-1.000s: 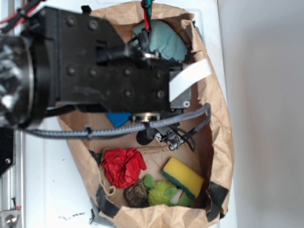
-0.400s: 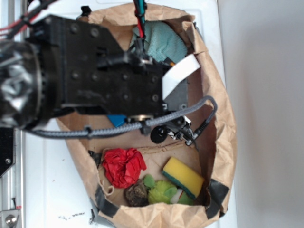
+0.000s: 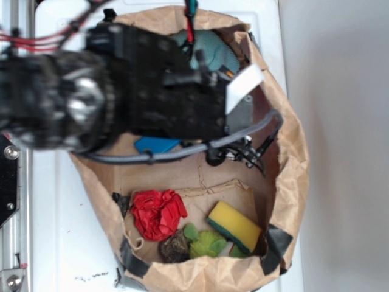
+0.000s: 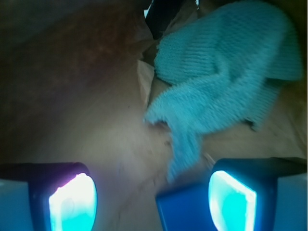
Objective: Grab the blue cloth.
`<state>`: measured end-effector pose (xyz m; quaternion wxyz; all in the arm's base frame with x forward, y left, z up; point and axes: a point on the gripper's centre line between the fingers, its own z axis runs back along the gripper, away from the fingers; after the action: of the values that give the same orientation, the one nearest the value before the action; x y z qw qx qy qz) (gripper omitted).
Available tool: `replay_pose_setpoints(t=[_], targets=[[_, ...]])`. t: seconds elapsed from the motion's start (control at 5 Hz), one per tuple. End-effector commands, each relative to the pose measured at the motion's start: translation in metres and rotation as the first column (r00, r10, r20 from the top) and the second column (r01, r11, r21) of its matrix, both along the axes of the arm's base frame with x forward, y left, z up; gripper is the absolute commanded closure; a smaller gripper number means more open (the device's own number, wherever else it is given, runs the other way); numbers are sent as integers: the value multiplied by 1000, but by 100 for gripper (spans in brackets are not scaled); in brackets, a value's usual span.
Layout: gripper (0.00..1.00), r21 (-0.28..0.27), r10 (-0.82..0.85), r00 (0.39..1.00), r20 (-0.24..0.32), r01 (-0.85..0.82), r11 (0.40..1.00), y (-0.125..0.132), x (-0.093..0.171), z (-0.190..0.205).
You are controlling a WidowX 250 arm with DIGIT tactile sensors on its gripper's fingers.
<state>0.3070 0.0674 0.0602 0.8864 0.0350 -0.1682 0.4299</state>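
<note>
The blue cloth [image 4: 226, 82], a pale teal terry washcloth, lies crumpled at the upper right of the wrist view, one corner trailing down toward my right finger. In the exterior view the blue cloth [image 3: 214, 53] peeks out at the bag's far end, mostly hidden by my arm. My gripper [image 4: 151, 202] is open, its two glowing pads wide apart, with only the bag floor and a corner of the bright blue block [image 4: 185, 211] between them. In the exterior view the arm hides the fingers.
Everything sits inside a brown paper bag [image 3: 292, 158] with raised walls. The blue block [image 3: 155, 145] shows under the arm. A red cloth [image 3: 158, 213], yellow sponge [image 3: 234, 225], green plush [image 3: 206, 243] and dark lump [image 3: 175, 249] lie at the near end.
My arm has moved toward the bag's far end, where the teal cloth lies, and a little right in the exterior view. More of the blue block now shows.
</note>
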Motion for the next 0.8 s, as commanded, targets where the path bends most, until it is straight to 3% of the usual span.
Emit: replay_pose_setpoints(t=[0.0,0.4,0.6], targets=[[0,53,96,992,83,-101,994,23,18,13],[0,133,137,986,94,-149,980,33,22,3],[0,157,153,980,130,-172,972,32,18,4]])
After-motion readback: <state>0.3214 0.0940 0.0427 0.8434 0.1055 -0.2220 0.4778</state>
